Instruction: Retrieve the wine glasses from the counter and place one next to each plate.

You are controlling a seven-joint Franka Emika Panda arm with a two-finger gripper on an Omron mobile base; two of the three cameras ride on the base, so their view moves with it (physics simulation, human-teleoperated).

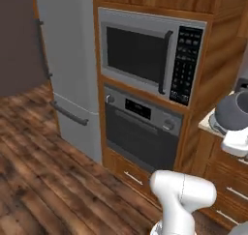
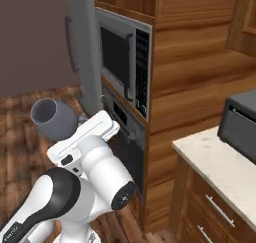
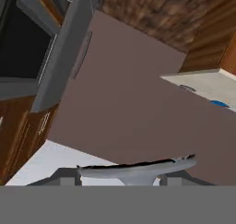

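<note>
A dark grey wine glass (image 2: 52, 118) with a wide bowl is held up in the air in front of the oven, my gripper (image 2: 75, 130) shut on its lower part. From the left base view the same wine glass (image 1: 234, 110) sits above the white hand at the right edge. In the hand view its round foot (image 3: 138, 169) lies across the bottom between my fingers. Far off in that view a blue plate (image 3: 220, 103) and a faint grey round plate (image 3: 186, 87) lie on a beige top (image 3: 207, 82). The counter (image 2: 220, 167) runs along the right.
A tall wood cabinet holds a microwave (image 1: 145, 55) above an oven (image 1: 140, 132). A grey fridge (image 1: 68, 60) stands to their left. A dark box-shaped appliance (image 2: 242, 124) sits on the counter. Drawers with silver handles (image 2: 220, 211) are below it. Wood floor (image 1: 43, 171) stretches left.
</note>
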